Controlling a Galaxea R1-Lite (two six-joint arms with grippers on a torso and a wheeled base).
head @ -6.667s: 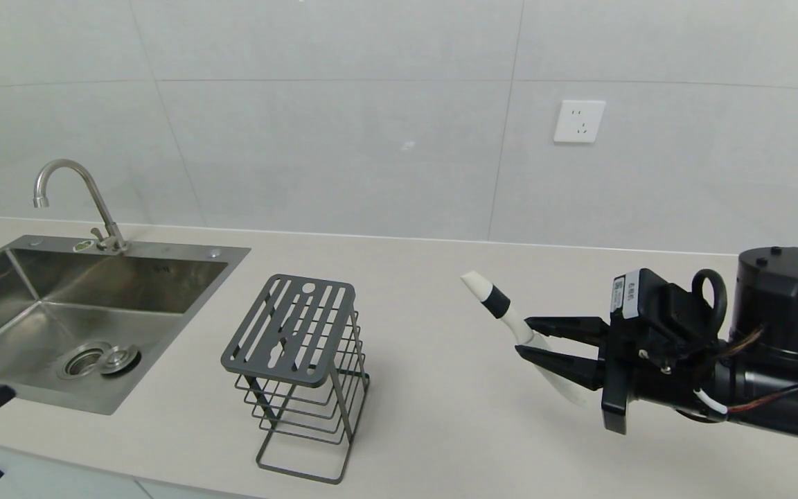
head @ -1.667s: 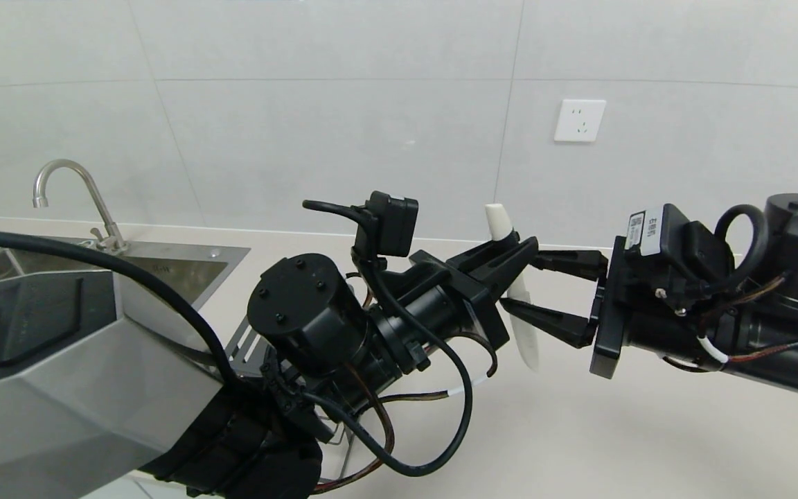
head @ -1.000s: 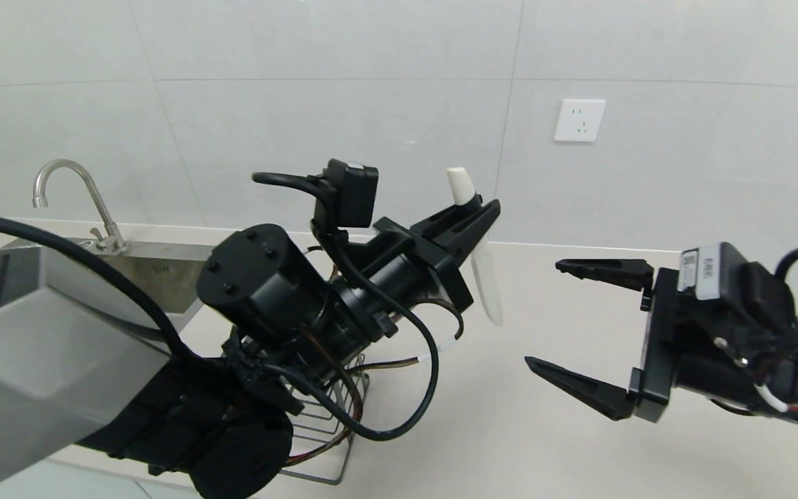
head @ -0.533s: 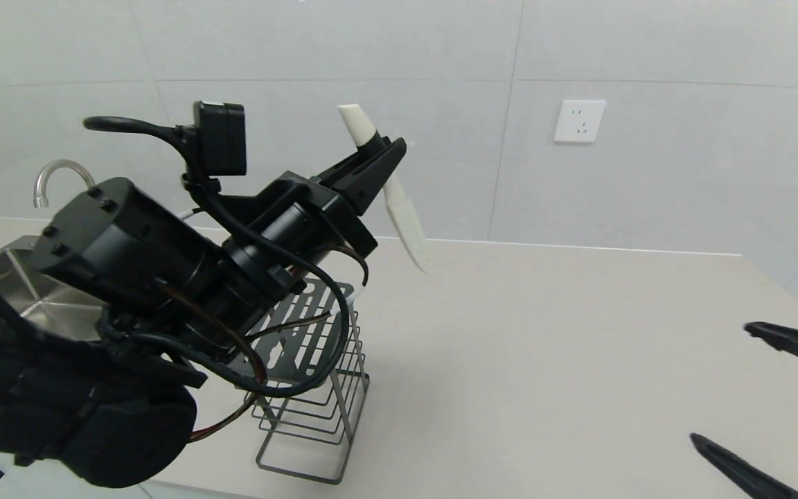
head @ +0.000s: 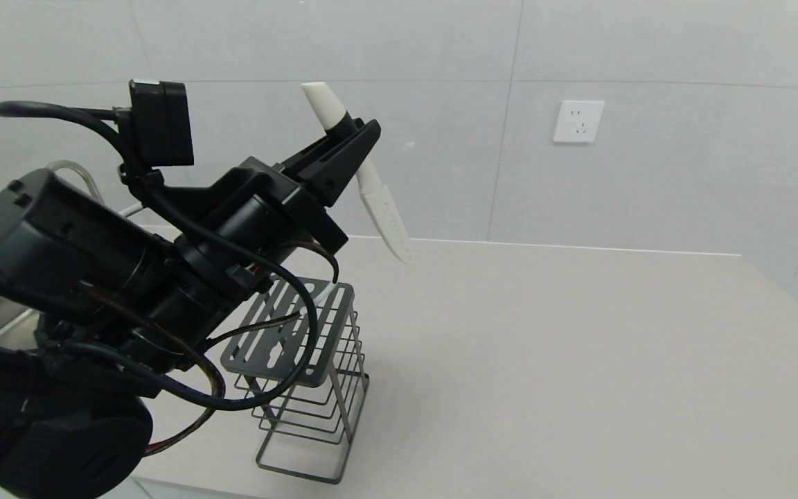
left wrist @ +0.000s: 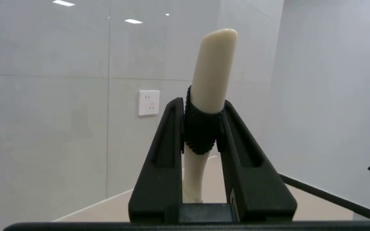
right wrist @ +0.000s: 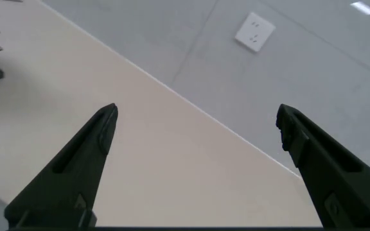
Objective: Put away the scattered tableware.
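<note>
I see the left end effector (head: 357, 142) clamped on the white knife (head: 385, 220) at its black band, blade angled down, above the rack (head: 295, 333). The right end effector (right wrist: 196, 112) gapes wide, empty, well apart from the rack.

A pale beige countertop (head: 579, 360) is seen running back to a wall of large light grey tiles (head: 683, 180), the two being joined along a straight edge. A white wall socket (head: 579, 121) is set into the tiles well above the countertop, towards the robot's right, just below a horizontal grout line.
</note>
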